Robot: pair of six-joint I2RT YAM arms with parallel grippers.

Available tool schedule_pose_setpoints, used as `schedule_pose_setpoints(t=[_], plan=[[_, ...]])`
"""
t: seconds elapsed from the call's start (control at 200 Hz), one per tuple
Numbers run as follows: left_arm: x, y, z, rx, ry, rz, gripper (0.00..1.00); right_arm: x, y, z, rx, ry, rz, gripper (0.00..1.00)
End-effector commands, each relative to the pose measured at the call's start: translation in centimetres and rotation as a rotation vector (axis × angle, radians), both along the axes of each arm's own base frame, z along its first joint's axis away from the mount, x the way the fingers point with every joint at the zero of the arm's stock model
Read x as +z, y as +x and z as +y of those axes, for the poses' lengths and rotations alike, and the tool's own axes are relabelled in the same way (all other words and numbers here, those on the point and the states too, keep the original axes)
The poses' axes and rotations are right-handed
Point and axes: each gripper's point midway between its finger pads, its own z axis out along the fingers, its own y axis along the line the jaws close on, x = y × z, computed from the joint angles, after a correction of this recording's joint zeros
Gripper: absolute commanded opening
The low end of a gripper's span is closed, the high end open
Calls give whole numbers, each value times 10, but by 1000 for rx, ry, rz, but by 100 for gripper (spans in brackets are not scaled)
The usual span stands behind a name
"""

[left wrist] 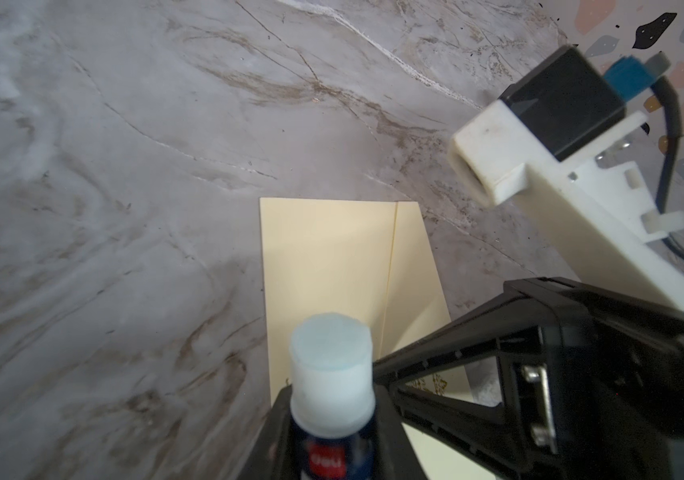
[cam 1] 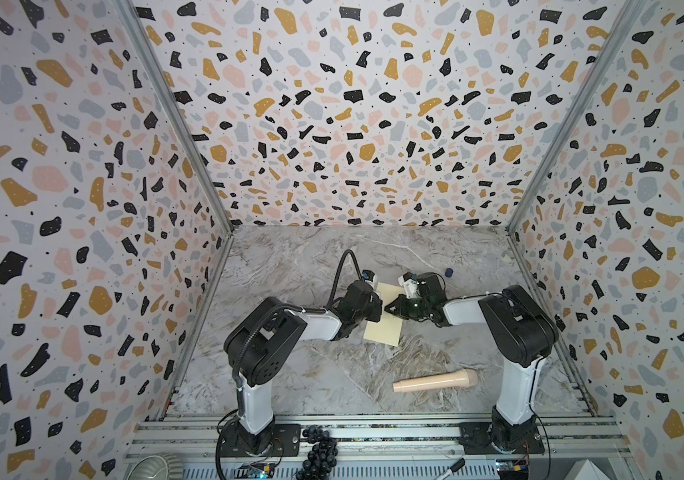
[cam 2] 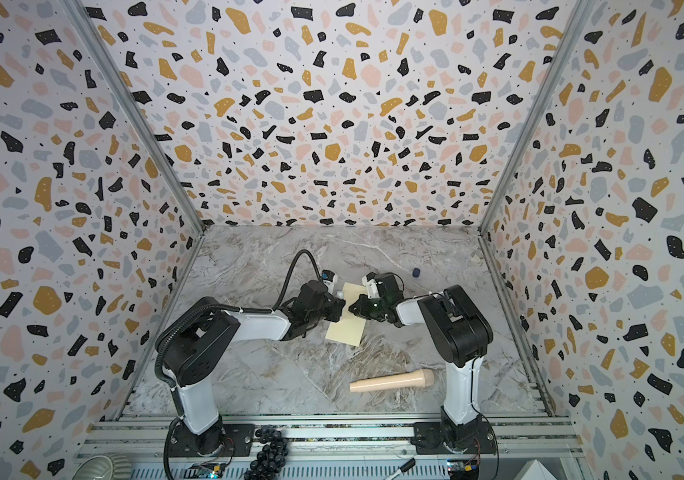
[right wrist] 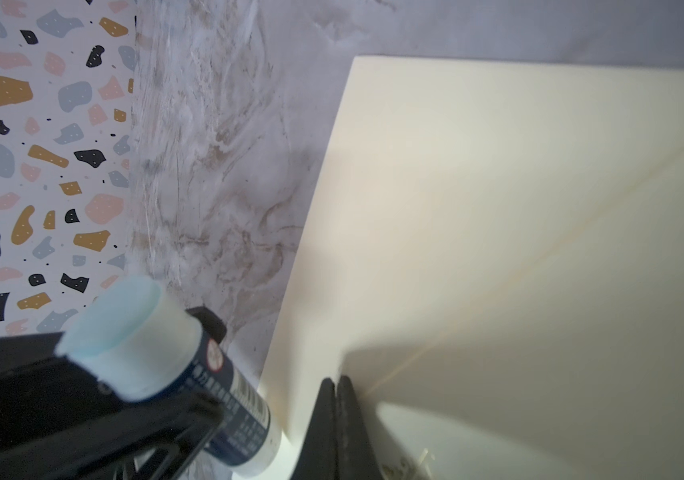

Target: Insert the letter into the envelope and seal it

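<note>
Open marble tabletop [cam 1: 311, 374] borders the envelope [cam 1: 384, 332] along its near edge.

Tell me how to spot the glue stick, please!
Look at the grey marble table, where a pale yellow envelope lies between two robot arms. The left end effector at its edge grips the glue stick: a dark blue tube with a pale blue-white tip, unlike the peach microphone-shaped thing lying nearer the front.

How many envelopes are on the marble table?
1: the pale cream-yellow rectangular paper envelope lies flat at the grey marble table's middle, partly under the left tool and right tool; another could hide beneath them.
</note>
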Motion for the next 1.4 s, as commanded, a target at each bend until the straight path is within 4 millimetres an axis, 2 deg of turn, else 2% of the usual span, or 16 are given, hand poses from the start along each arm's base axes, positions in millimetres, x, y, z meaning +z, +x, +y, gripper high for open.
schedule_pose_setpoints(t=[0.0, 0.355, 0.491, 0.586, 0.676, 0.811, 0.916, 1.021, 1.241, 1.397], plan=[[-18, 1, 8, 26, 44, 22, 0, -32, -37, -15, 23, -101, 127, 0], [-20, 0, 7, 30, 37, 30, 0, -35, -52, -15, 59, -107, 143, 0], [-19, 0, 8, 29, 35, 31, 0, -24, -51, -8, 87, -68, 119, 0], [-18, -1, 8, 28, 34, 29, 0, -3, -44, 0, 110, -20, 72, 0], [-16, -1, 9, 31, 32, 25, 0, 27, -32, 3, 111, 32, 7, 0], [-12, -2, 10, 32, 29, 19, 0, 77, -17, -2, 88, 105, -96, 0], [-7, -2, 9, 28, 22, 13, 0, 99, -14, -7, 83, 115, -142, 0], [5, -2, 7, 19, 4, -1, 0, 98, -20, -10, 94, 88, -143, 0], [43, -2, 5, 9, -31, -49, 0, 75, -38, -14, 125, 46, -87, 0], [50, -9, 10, 7, -43, -44, 0, 59, -52, -4, 184, -1, -59, 0]])
